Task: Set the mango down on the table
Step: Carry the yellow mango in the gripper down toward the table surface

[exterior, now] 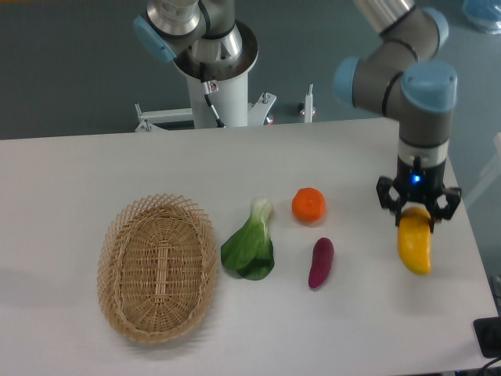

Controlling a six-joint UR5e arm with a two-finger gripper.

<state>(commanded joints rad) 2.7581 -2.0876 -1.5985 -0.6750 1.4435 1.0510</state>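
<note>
pinching mango (415, 244), gripper (417, 213) near table (78, 172) right edge; sweet potato (321, 262), orange (308, 205) left, apart

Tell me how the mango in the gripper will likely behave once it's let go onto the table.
The mango looks smooth and glossy, so it may slip in the gripper, which pinches only its top end. Its curved, elongated shape would probably rock or roll sideways on the flat table rather than roll far. It looks firm, not floppy.

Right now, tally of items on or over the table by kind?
Fruit: 2, the mango in the gripper and the orange
Vegetables: 2, the bok choy and the purple sweet potato
Baskets: 1, the wicker basket
Total: 5
</note>
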